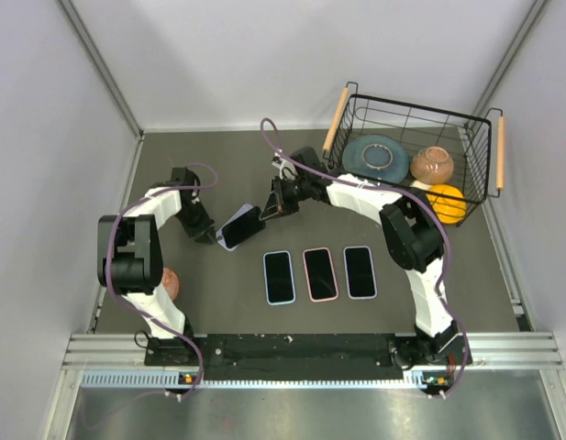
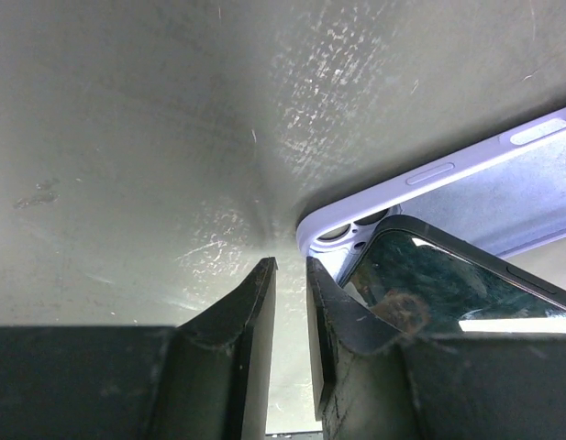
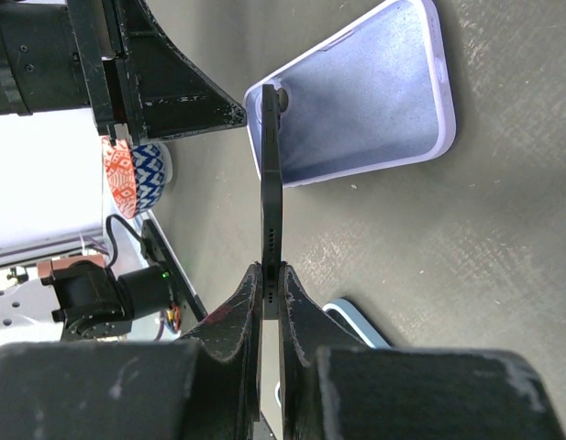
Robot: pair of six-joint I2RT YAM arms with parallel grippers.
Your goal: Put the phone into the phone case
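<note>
The right gripper (image 3: 271,275) pinches the phone (image 3: 271,183) edge-on above the lilac phone case (image 3: 365,96); the left gripper (image 2: 290,266), nearly closed and empty, rests beside the case's corner.

Centre frame, the phone (image 1: 243,223) tilts over the phone case (image 1: 229,236); three phones (image 1: 320,272) line up below; basket (image 1: 406,119) upper right

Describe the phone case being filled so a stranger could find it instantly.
Start at the wire basket in the far right corner, then move left past the right claw to the lilac phone case. Unlike the three phones lined up nearer the arm bases, it lies angled, with a dark phone tilted over it.
</note>
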